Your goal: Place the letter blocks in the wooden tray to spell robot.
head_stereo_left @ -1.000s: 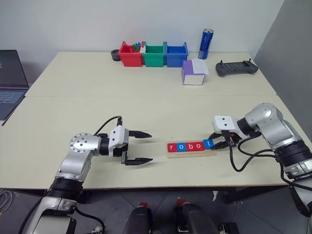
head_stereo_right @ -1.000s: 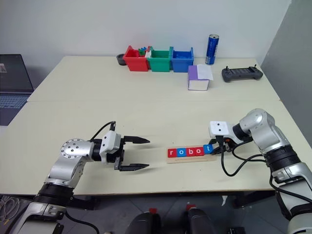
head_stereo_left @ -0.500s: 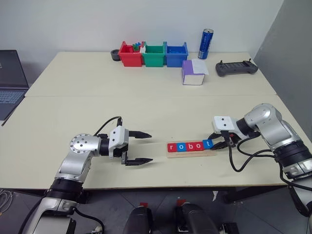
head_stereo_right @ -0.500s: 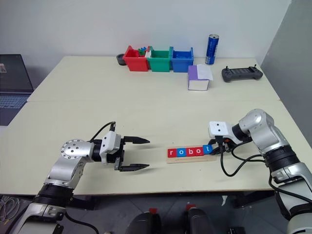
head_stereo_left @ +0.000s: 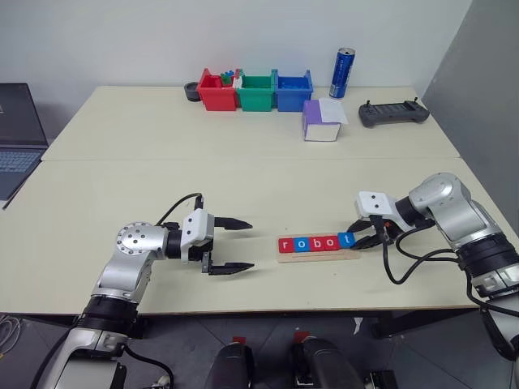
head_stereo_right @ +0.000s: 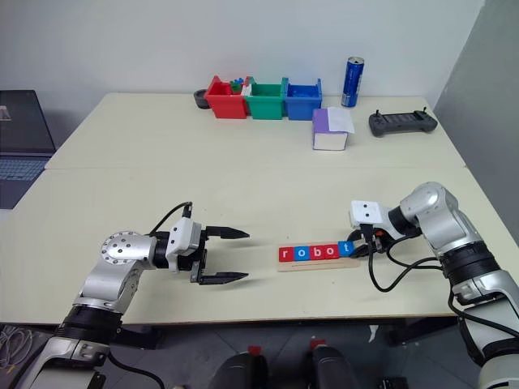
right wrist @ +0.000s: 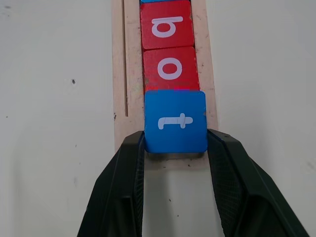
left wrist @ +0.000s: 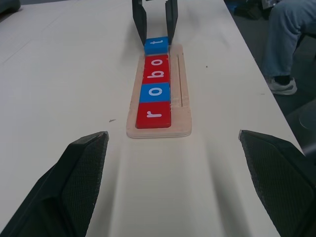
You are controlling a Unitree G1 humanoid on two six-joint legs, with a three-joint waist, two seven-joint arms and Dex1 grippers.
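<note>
Four letter blocks (head_stereo_left: 308, 243), reading r, o, b, o, lay flat in the tray (head_stereo_left: 318, 256) near the front edge of the table (head_stereo_left: 243, 178). The fifth, the blue t block (right wrist: 176, 121), sat at the tray's right end, touching the red o and just inside the tray's end. The right gripper (right wrist: 175, 148) was clamped on the t block, one finger against each side edge. The left gripper (head_stereo_left: 229, 245) stood empty with its fingers wide apart, well to the left of the tray and pointing toward it.

The blocks appeared thin, rigid and light, with smooth faces; a firm pinch across two opposite side edges, as shown, seemed the only practical hold, since the flat top offers nothing to grip. The t block looked tilted or not fully seated, so it probably needed lowering into line before release. The tray itself seemed light enough to slide if pushed endwise.
</note>
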